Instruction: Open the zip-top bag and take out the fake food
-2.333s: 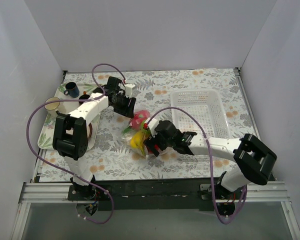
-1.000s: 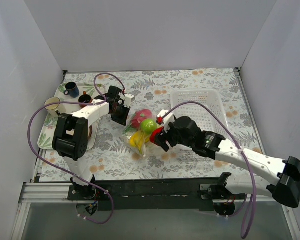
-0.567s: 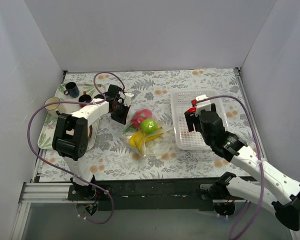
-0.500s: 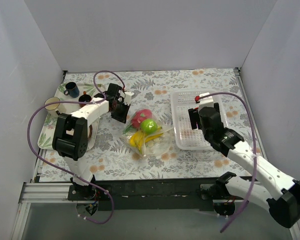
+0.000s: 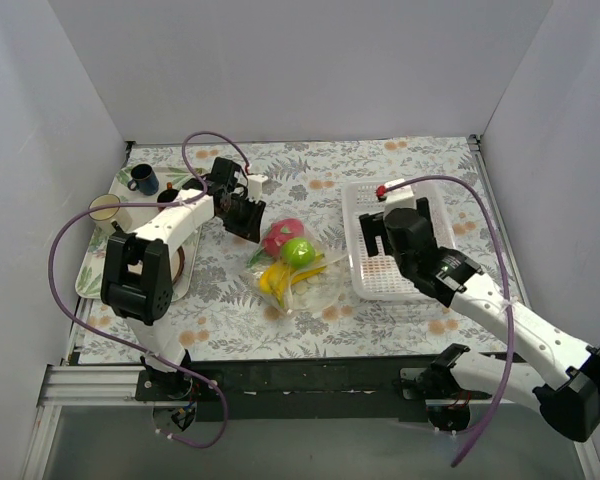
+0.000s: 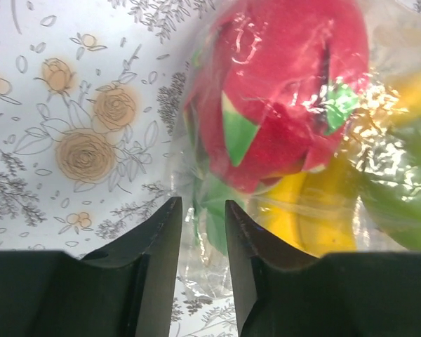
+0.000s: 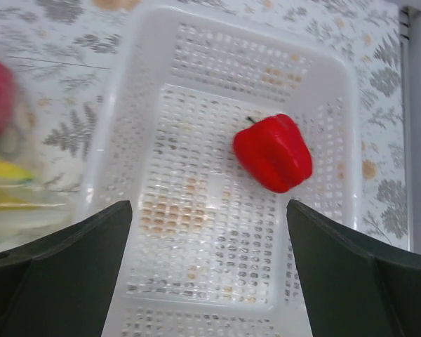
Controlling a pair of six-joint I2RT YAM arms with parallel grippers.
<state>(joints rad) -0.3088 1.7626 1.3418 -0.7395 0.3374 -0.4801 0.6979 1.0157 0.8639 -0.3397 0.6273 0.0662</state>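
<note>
**Left gripper** (image 6: 202, 203): fingers (image 6: 154, 253) drawn nearly together, leaving only a slim gap. Nothing lies in that gap, and the gripper hovers just over the zip-top bag's edge. In the overhead view it sits at the bag's far-left corner.

**Right gripper** (image 7: 209, 207): fingers (image 7: 70, 260) spread wide, grasping nothing. It hangs above the white perforated basket (image 7: 126, 119).

**Zip-top bag**: crinkly clear pouch lying on the floral tablecloth (image 6: 70, 126). It is at mid-table, between the two arms and left of the basket.

**Contents seen through the film:**
- Pink-red fruit (image 6: 281, 91) with green leaf tabs, at the end nearest the left gripper.
- Green apple (image 5: 298, 251), just beside the pink-red fruit.
- Yellow banana (image 5: 277, 280), on the near side of the apple.

Whether the zip strip is parted cannot be told.

**Red pepper** (image 7: 272, 153): out of the bag, lying on its side on the basket floor toward the far-right part, with its short stem pointing left. It touches neither gripper.

**Basket**: rectangular with rounded corners, on the right half of the table and apart from the bag. The pepper is the only item in it.

**Far-left corner of the table:** blue mug (image 5: 143, 180) and a pale cup (image 5: 104, 207), well apart from the bag.
</note>
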